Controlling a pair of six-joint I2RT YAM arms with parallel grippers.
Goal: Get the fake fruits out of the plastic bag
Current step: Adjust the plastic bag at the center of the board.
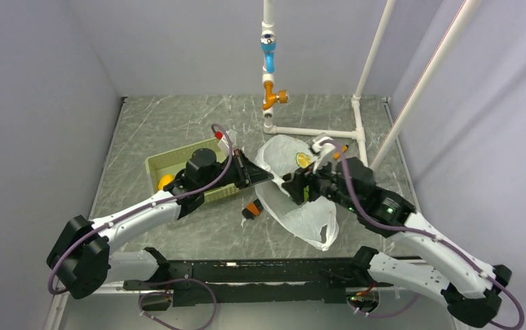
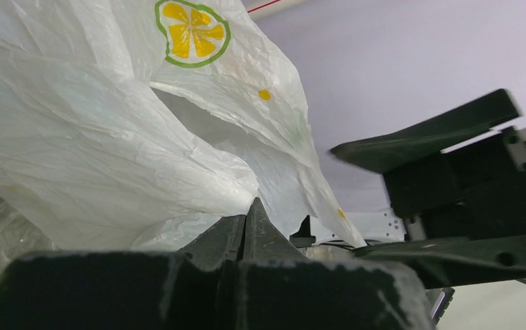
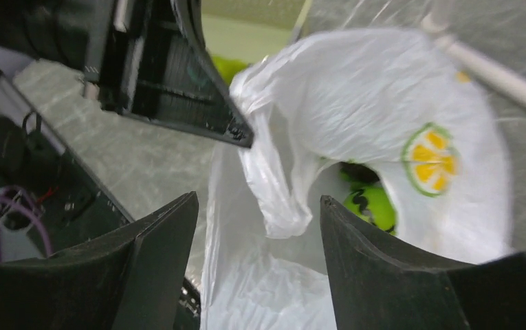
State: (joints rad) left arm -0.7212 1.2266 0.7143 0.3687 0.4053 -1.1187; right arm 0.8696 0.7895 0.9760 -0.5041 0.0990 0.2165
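The bag (image 1: 308, 216) lies on the table (image 1: 177, 124) in front of both arms, crumpled, with its mouth raised on the left side. The left gripper (image 2: 247, 223) is fully closed, and its fingertips pinch the thin film at the bag's left edge, holding that edge up off the table. The right gripper (image 3: 258, 199) stands with its jaws apart at the mouth of the bag. A loose fold of film hangs between its fingers, but they are not clamped on it. One fruit, a striped green ball (image 3: 371, 205), shows inside the bag, deep behind the fold and below a printed citrus slice. Whether more fruit sits under the film cannot be told. A yellow fruit (image 1: 166, 182) lies in the basket (image 1: 160, 163) to the left of the bag, beside the left arm. A brush (image 1: 251, 208) rests on the table just beside the bag's near left edge.
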